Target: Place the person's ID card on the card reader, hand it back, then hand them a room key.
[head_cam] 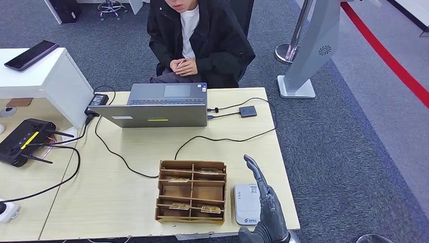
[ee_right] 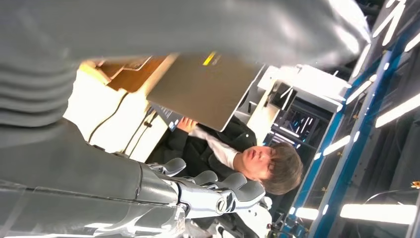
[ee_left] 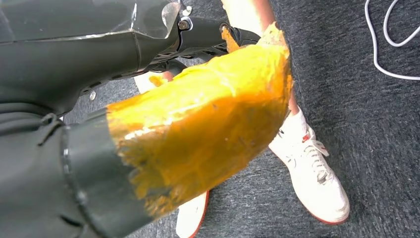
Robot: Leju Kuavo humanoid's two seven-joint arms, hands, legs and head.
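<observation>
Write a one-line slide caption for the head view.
Robot's right hand, open and empty, raised above the white card reader beside a wooden key tray, while a seated person waits behind the laptop.

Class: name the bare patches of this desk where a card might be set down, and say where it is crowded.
Bare wood lies left of the wooden compartment tray, under the black cable, and between the laptop and the tray. Crowded: the near right corner, with the card reader and right hand, and the far left edge by the router.

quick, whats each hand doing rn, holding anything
Left hand: cannot tell; its wrist view shows an orange-taped cover, fingers unclear.
Right hand: open, fingers extended, holding nothing, above the card reader.
</observation>
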